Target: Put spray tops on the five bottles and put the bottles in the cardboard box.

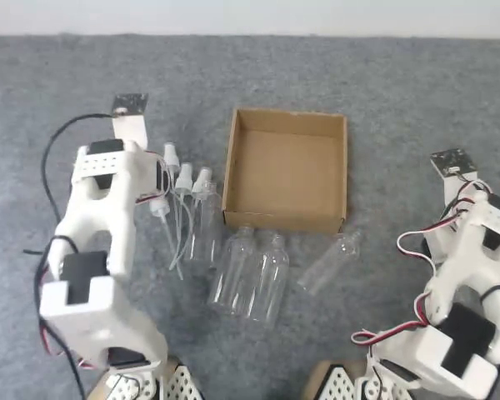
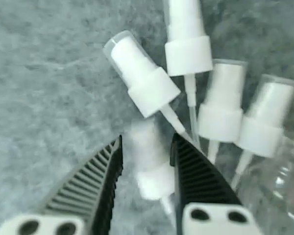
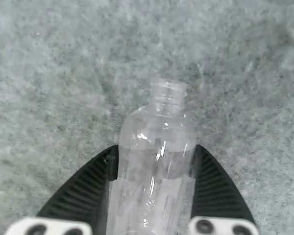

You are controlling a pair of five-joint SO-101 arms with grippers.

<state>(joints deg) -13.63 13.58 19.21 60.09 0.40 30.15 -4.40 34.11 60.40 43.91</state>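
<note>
- My left gripper (image 2: 147, 142) is open, with a spray top (image 2: 151, 164) between its jaws and a gap showing on one side.
- Four more tops (image 2: 143, 82) lie just beyond it on the carpet (image 2: 49, 88).
- My right gripper (image 3: 156, 151) is clamped on a bottle (image 3: 159, 125) with a bare neck.
- Three bottles (image 1: 252, 275) lie just in front of the box (image 1: 285, 222), outside it.

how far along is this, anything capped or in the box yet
Nothing looks done: the cardboard box holds no bottle, and three bottles in front of it lie open-necked. In hand: the left gripper straddles a spray top, open; the right gripper is shut on another bare bottle. Left: fitting the tops, then boxing all five.
</note>
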